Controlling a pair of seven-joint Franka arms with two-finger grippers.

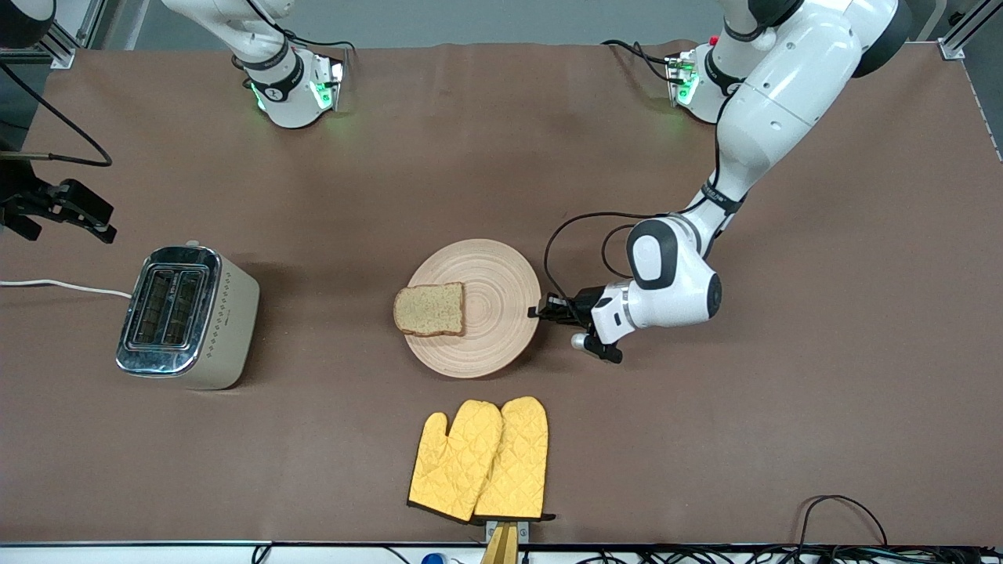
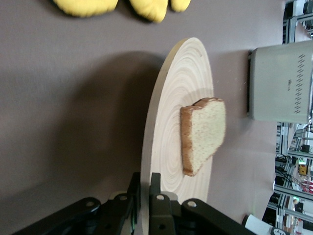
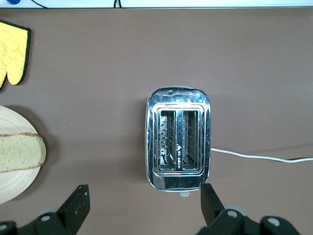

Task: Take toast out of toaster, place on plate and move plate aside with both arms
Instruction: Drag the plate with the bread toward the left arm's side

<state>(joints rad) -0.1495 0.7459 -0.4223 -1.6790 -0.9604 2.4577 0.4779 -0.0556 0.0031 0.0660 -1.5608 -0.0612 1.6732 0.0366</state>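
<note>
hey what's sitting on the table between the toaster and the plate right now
Nothing: the front view shows only bare brown table between the toaster and the plate.

I can't read any text, number or label from here. The toaster (image 2: 281,81) carries a small dark brand mark on its pale side wall, but I can't make out its letters in any view.
</note>
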